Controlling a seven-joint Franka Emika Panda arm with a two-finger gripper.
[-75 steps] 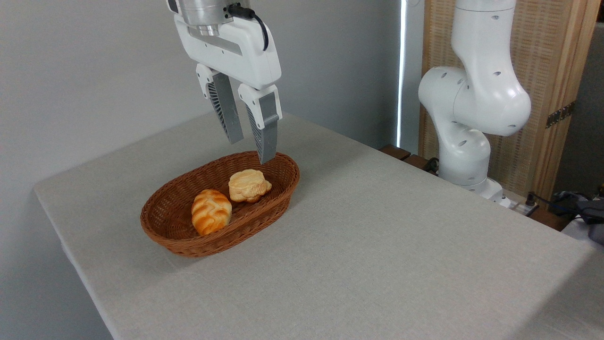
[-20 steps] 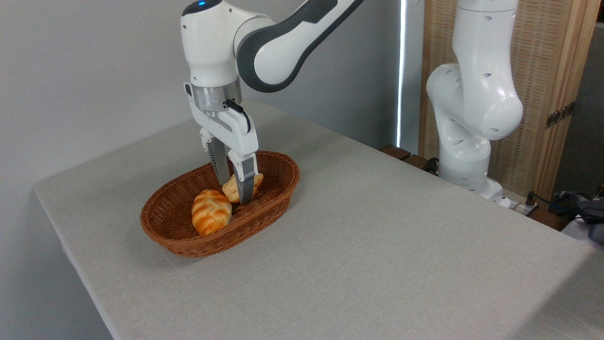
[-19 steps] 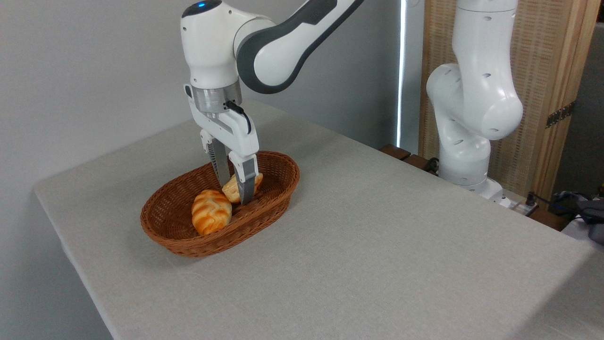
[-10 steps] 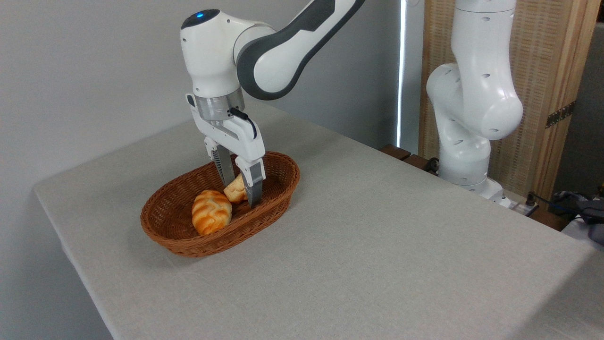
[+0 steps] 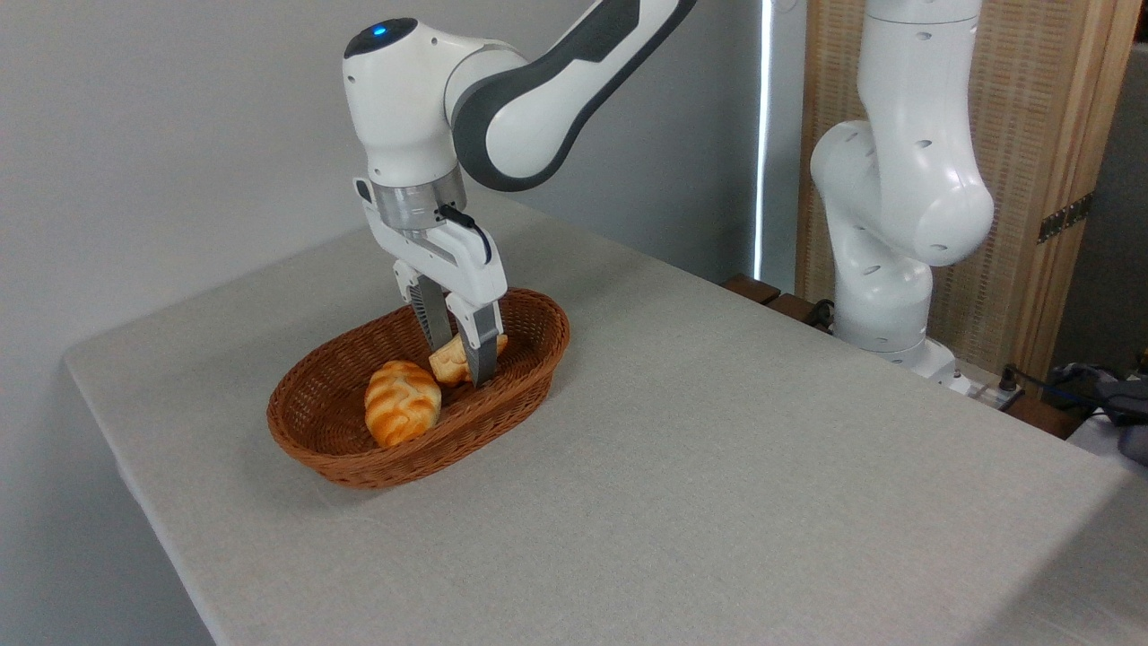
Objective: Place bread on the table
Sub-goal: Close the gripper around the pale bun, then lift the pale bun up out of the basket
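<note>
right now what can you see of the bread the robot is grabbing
The bread is a small lumpy roll, pale tan with a deeper orange edge, and looks soft and crusty. It sits tilted inside the brown wicker basket, toward its back right end, pinched between the two grey fingers of the gripper, which hide its middle. It lies close beside a striped golden bun; whether it is clear of the basket floor cannot be told.

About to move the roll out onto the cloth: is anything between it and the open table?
Only the wicker basket's rim. The gripper holds the bread roll low inside the basket, so it must clear that wall. Beyond it the table shows nothing.
</note>
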